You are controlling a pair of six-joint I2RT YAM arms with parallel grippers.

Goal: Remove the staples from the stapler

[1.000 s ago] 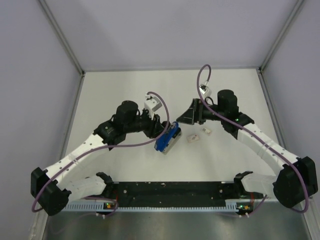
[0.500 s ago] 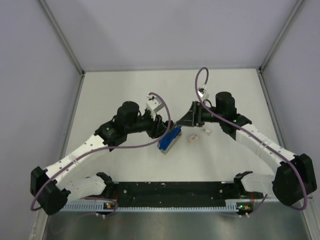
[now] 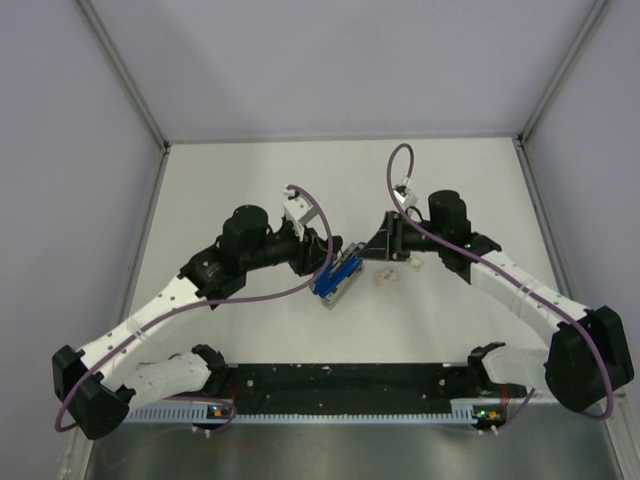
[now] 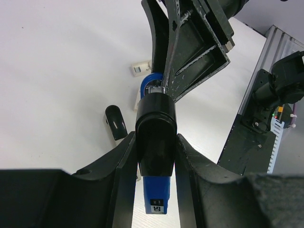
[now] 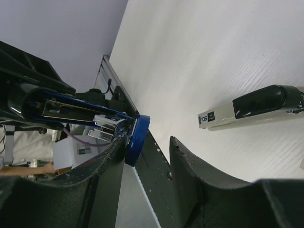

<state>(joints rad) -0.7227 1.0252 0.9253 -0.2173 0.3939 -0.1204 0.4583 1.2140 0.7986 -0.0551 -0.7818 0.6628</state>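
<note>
The blue stapler (image 3: pixel 336 276) with a black top is tilted above the table's middle. My left gripper (image 3: pixel 322 262) is shut on its body; in the left wrist view the black top (image 4: pixel 156 123) sits clamped between both fingers. My right gripper (image 3: pixel 368 250) is at the stapler's front end. In the right wrist view the round blue tip (image 5: pixel 137 140) lies against one finger (image 5: pixel 107 161), with a gap to the other, so the jaws stand open around it. The stapler's metal magazine (image 5: pixel 76 111) shows. The staples themselves are hidden.
Two small white pieces (image 3: pixel 385 278) (image 3: pixel 414 265) lie on the table right of the stapler. A beige bar with a black end (image 5: pixel 251 108) lies flat on the table. The black base rail (image 3: pixel 340 380) runs along the near edge.
My right gripper has moved down at the stapler's front end and its jaws have narrowed. The left arm, still holding the stapler, has shifted slightly.
</note>
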